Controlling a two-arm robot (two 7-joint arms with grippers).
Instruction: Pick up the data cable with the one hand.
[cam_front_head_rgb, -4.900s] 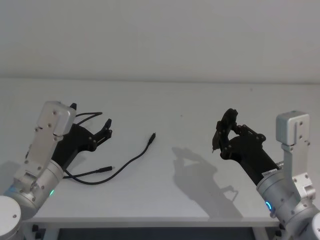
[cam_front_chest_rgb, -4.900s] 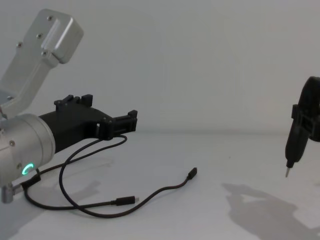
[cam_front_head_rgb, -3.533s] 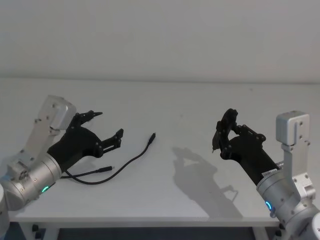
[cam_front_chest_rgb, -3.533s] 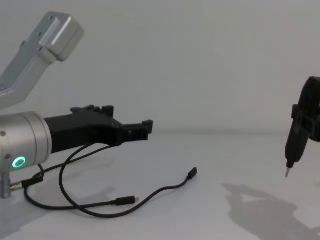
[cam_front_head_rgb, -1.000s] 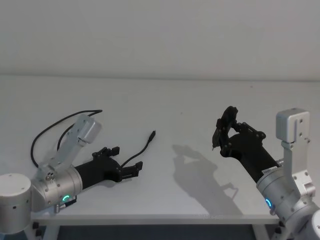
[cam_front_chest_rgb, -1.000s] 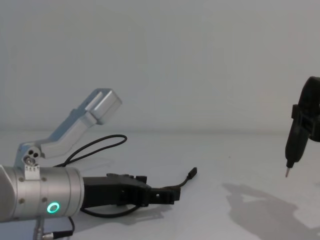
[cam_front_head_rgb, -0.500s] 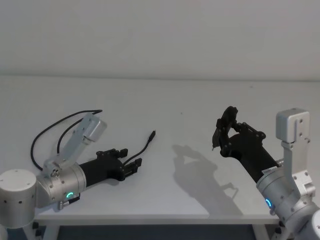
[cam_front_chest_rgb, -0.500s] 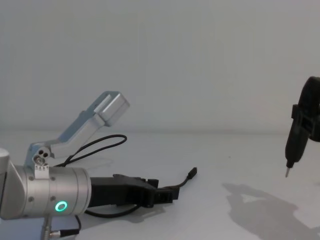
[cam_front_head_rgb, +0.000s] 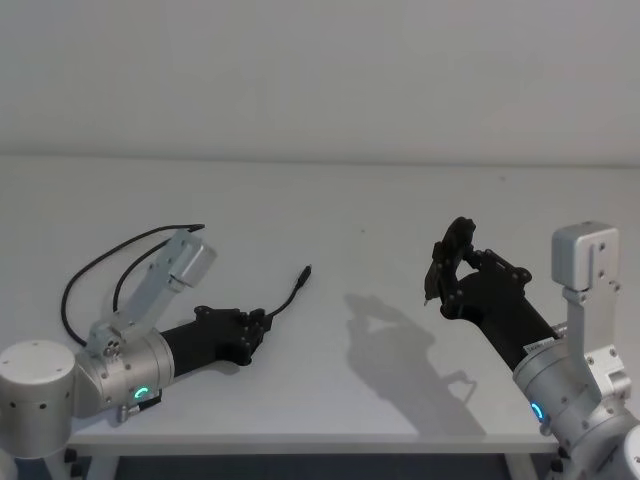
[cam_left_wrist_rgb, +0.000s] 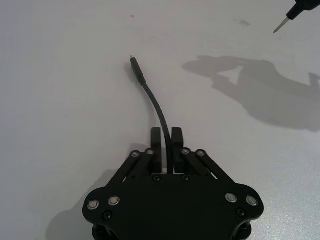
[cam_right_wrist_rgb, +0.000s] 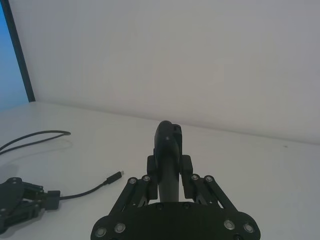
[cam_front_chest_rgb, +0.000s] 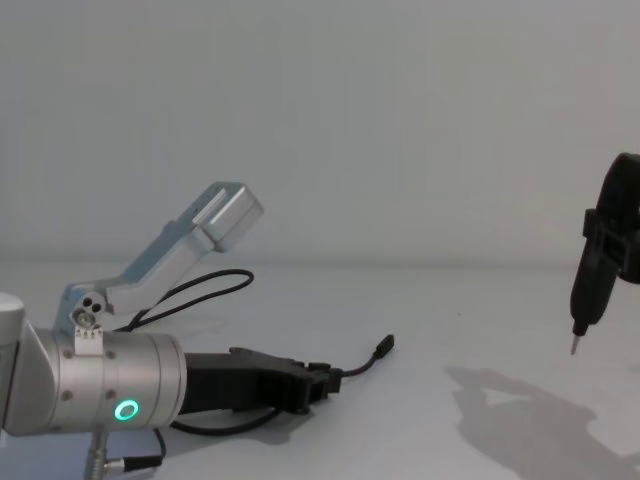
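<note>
While low, left gripper (cam_left_wrist_rgb: 166, 136) fingers (cam_left_wrist_rgb: 156, 146) tight on data cable (cam_left_wrist_rgb: 152, 100), right gripper (cam_right_wrist_rgb: 170, 169) round tool (cam_right_wrist_rgb: 168, 136).

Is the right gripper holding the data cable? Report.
No, the right gripper clamps a black tool, while the data cable runs between the closed fingers of the left gripper.

Data cable (cam_left_wrist_rgb: 155, 102) in left end effector (cam_left_wrist_rgb: 166, 131)

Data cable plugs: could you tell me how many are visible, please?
1. The plug lies on the table ahead of the left gripper, which is shut on the data cable. Another may be hidden under that gripper.
</note>
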